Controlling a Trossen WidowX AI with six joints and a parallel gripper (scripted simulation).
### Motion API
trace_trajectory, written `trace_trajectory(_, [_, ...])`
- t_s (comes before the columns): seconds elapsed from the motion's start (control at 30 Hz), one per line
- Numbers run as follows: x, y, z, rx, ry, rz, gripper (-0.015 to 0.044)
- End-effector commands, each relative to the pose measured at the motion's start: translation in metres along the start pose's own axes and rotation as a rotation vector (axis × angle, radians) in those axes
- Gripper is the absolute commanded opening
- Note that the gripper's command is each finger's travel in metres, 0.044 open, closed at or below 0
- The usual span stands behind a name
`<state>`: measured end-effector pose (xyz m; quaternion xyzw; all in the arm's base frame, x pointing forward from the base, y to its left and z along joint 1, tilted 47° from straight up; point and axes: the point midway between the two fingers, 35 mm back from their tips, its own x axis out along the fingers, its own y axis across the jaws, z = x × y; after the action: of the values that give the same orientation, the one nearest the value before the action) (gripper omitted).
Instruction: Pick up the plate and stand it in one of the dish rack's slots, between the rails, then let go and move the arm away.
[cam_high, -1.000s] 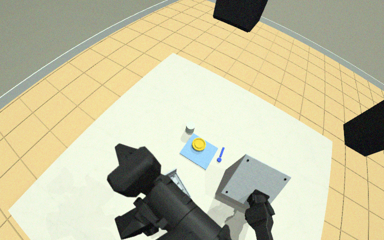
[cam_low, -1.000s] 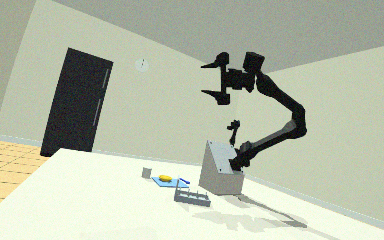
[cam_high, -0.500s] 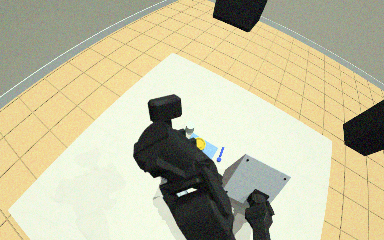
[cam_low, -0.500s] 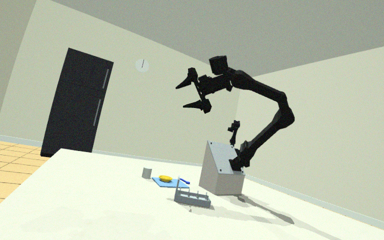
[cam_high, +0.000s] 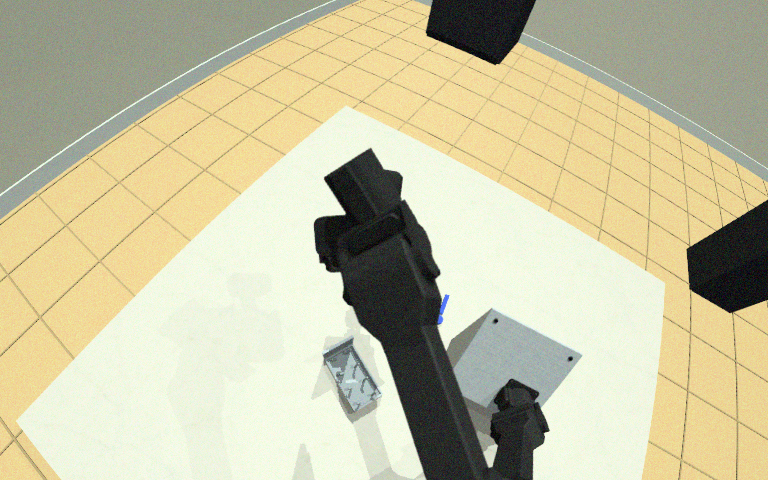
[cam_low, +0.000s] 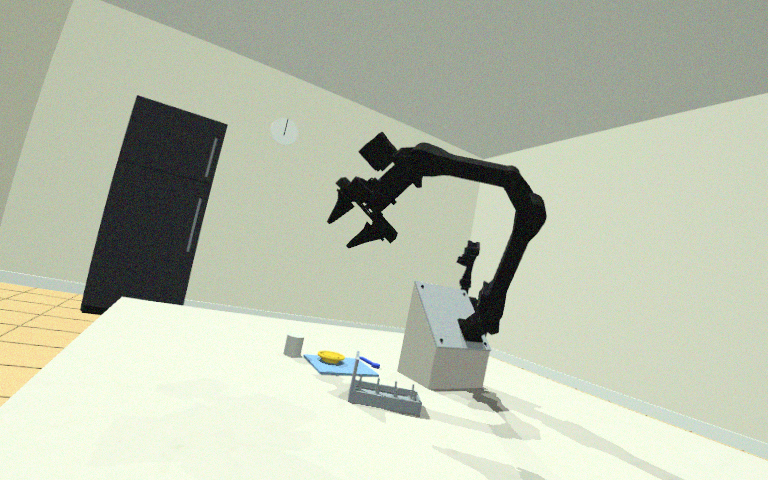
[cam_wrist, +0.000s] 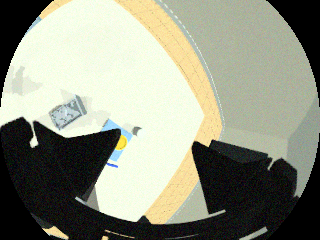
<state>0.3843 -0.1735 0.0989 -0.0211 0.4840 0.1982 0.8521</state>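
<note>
The yellow plate (cam_low: 331, 356) (cam_wrist: 122, 140) lies flat on a blue mat (cam_low: 342, 366) (cam_wrist: 114, 155) on the white table (cam_low: 169, 367) (cam_high: 509, 237). In the top view my arm hides the plate and mat. The grey dish rack (cam_high: 351, 382) (cam_low: 385, 394) (cam_wrist: 67, 115) stands empty just in front of the mat. My gripper (cam_low: 339, 233) (cam_wrist: 158, 139) is open and empty. It hangs high above the table, over the plate and mat, with its fingers pointing down and to the left.
A grey cup (cam_low: 293, 345) stands left of the mat, and a blue utensil (cam_high: 443, 310) (cam_low: 369, 361) lies at its right. The arm's grey base block (cam_high: 509, 353) (cam_low: 441, 345) stands right of the rack. A black fridge (cam_low: 152, 203) is at the far wall.
</note>
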Motion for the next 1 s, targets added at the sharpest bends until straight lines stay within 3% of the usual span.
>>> trace_trajectory(0.0, [0.022, -0.002, -0.021, 0.094, 0.063, 0.089, 0.04])
trace_trajectory(0.67, [0.103, 0.014, -0.123, 0.535, 0.37, 0.504, 0.04])
trace_trajectory(0.87, [0.108, 0.017, -0.127, 0.55, 0.38, 0.518, 0.04])
trace_trajectory(0.97, [0.141, 0.036, -0.133, 0.55, 0.379, 0.516, 0.04])
